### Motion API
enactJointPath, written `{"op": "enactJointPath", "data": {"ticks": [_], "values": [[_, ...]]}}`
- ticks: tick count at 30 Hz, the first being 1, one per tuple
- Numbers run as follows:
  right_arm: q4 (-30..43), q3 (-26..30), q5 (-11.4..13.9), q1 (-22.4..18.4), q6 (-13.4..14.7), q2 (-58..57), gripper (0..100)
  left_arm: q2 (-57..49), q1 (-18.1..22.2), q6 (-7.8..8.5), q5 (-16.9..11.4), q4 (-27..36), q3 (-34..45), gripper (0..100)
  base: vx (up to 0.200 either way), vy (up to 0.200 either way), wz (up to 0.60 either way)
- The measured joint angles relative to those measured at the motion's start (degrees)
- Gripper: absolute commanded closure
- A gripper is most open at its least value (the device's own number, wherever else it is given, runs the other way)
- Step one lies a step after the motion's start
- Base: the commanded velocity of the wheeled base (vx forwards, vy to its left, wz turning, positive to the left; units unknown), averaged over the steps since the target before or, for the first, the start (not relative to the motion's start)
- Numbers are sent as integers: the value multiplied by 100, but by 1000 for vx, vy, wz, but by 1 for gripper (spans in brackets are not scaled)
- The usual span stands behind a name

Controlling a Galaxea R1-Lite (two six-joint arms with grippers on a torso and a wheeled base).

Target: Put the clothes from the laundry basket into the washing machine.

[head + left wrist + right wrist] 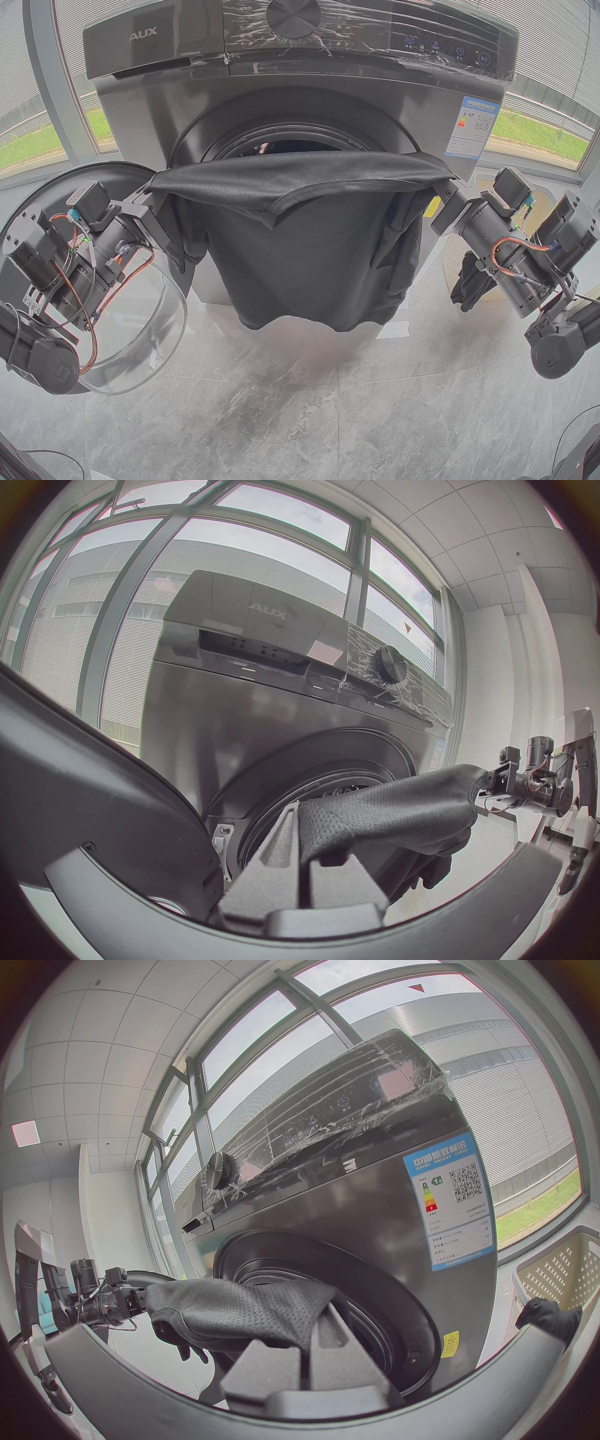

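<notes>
Transfer of one garment, mid-task. You see the black T-shirt (300, 250) stretched flat between the two arms, directly in front of the washing machine (350, 94) and outside it. Its upper edge runs level across the upper part of the drum opening (287, 145), and its body hangs free above the floor. The left gripper (153, 190) is pinched on one shoulder end of the cloth and the right gripper (442, 182) on the other; in each wrist view the fabric sits clamped between the closed fingers. The door (144, 337) stands swung fully open on the robot's left, beside the left arm, so the way into the drum is unobstructed. Done, as far as you can judge: this shirt is out of the laundry basket (562, 1266), lifted and spread at the mouth of the machine. Left to do: no part of the shirt has crossed the rim, so it must be carried forward into the drum and released. A further dark garment (550, 1316) hangs over the basket's rim, behind the right arm, so at least one more piece awaits. What the drum already holds cannot be made out, nor whether more clothes lie deeper in the basket.
</notes>
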Motion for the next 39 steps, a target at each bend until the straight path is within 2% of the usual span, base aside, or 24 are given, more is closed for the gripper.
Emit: {"op": "enactJointPath", "data": {"ticks": [17, 29, 33, 38, 39], "values": [[55, 0, 17, -65, 16, -243, 100, 37, -127, 0, 60, 28, -107, 100, 0, 0, 0], [126, 39, 11, -20, 30, -304, 100, 221, -528, 15, 101, 57, -311, 100, 0, 0, 0], [112, 227, 9, -1, 40, -278, 100, 310, -641, 15, 116, 63, -416, 100, 0, 0, 0], [54, 767, 11, 16, 41, -55, 100, 408, -763, 17, 126, 63, -560, 100, 0, 0, 0], [40, 859, 9, 29, 41, 5, 0, 424, -788, 20, 126, 66, -584, 100, 0, 0, 0]]}}
